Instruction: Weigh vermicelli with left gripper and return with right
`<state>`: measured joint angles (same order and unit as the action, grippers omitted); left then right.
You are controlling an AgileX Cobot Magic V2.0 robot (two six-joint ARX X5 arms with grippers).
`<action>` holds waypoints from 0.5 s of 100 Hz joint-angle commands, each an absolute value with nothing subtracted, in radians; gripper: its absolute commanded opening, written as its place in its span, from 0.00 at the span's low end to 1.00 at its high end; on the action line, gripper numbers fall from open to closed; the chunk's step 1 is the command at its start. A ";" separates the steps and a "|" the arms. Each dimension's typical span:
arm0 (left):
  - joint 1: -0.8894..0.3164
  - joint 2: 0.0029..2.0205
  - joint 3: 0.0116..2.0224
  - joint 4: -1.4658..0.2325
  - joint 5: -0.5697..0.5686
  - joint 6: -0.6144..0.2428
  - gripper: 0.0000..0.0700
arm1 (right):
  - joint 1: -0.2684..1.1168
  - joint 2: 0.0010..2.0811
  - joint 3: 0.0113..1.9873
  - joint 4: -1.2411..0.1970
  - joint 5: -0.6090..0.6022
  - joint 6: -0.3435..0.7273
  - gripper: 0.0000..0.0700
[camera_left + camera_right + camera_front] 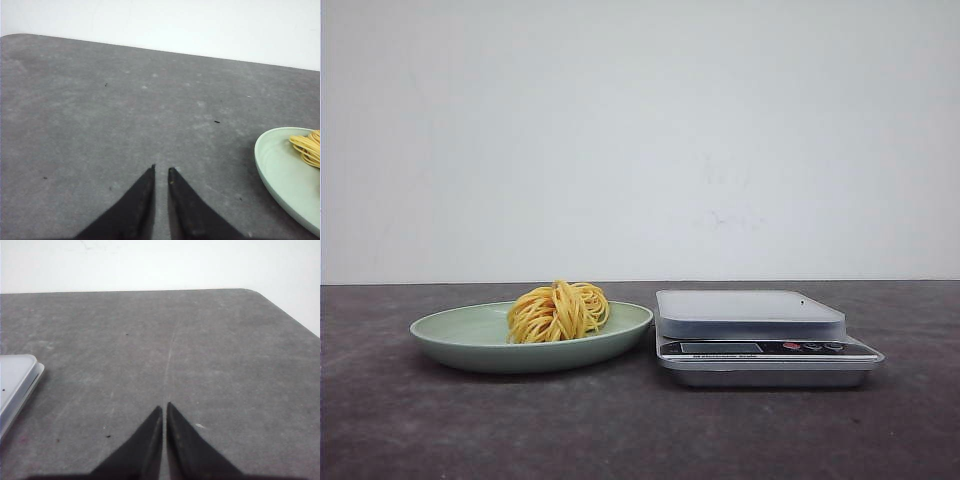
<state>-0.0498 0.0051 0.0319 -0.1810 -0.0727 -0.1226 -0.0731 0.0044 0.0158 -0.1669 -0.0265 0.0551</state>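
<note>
The vermicelli [558, 311], a round nest of yellow-orange strands, lies in the pale green plate [450, 335] left of centre on the dark table. In the left wrist view the plate's rim [280, 175] and an edge of the vermicelli [307, 147] show off to one side. My left gripper [162, 168] hovers over bare table well short of the plate, its black fingers shut to a thin slit with nothing between them. Over bare table beyond the scale, my right gripper [164, 406] is shut and empty too. Neither gripper appears in the front view.
A silver kitchen scale [750, 315] with a flat white platform stands just right of the plate, almost touching it; its corner [12, 380] shows in the right wrist view. The table's rounded far corners and a white wall lie behind.
</note>
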 commanded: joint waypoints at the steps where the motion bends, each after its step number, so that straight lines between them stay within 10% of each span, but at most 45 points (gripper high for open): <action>1: -0.048 0.003 0.014 -0.187 -0.070 -0.116 0.02 | -0.072 0.004 0.013 -0.152 -0.026 0.048 0.01; 50: -0.048 0.003 0.014 -0.186 -0.112 0.093 0.02 | -0.072 0.004 0.013 -0.150 -0.027 0.049 0.01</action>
<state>-0.0498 0.0051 0.0319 -0.1795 -0.1062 0.0509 -0.0731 0.0044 0.0158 -0.1665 -0.0265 0.0555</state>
